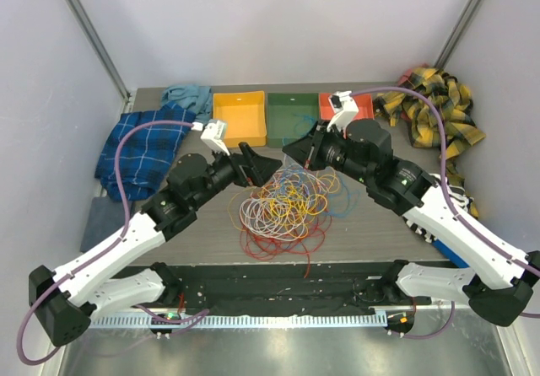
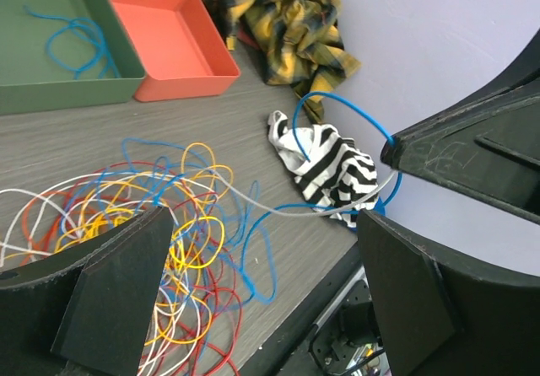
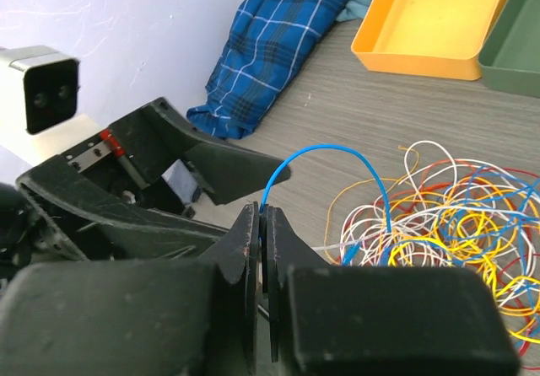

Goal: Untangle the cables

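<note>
The cables (image 1: 283,203) lie in a tangled pile of red, orange, yellow, white and blue loops at the table's middle, also seen in the left wrist view (image 2: 135,249) and the right wrist view (image 3: 456,224). My right gripper (image 3: 263,217) is shut on a blue cable (image 3: 337,150) that arches up from the pile's far edge. From the left wrist view, that blue cable (image 2: 337,99) loops at the right gripper's tip, and a white strand runs there too. My left gripper (image 2: 257,300) is open and empty, high above the pile's left side, tip close to the right gripper (image 1: 295,151).
Yellow (image 1: 240,116), green (image 1: 291,116) and orange-red (image 1: 333,106) trays stand at the back; the green one holds a blue cable (image 2: 76,39). A blue plaid cloth (image 1: 139,148) lies at the left, a yellow plaid cloth (image 1: 434,115) at the right, and a black-and-white striped cloth (image 2: 333,169) beside it.
</note>
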